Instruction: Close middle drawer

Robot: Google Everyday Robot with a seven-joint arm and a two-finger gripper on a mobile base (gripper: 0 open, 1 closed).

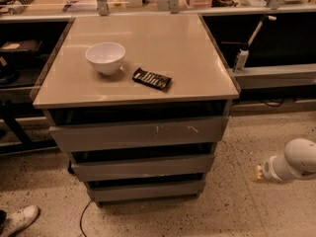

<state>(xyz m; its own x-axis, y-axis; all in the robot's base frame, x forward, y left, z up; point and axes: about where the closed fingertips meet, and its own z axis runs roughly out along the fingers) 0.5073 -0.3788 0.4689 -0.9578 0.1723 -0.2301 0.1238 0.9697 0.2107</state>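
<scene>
The middle drawer (143,166) is the plain grey front between two others in the cabinet, with a dark gap above it. Its front stands slightly behind the scratched top drawer front (138,132) and slightly ahead of the bottom one (148,189). Its inner floor is hidden. My gripper (257,174) is at the end of the white arm (294,163), low at the right. It is off the cabinet, about a hand's width to the right of the drawer's right end, and touches nothing.
A white bowl (105,57) and a dark snack bar (151,79) lie on the cabinet's tan top (173,43). A bottle (241,59) stands on a shelf at the right. A shoe (17,220) and a cable (81,216) are on the speckled floor at the left.
</scene>
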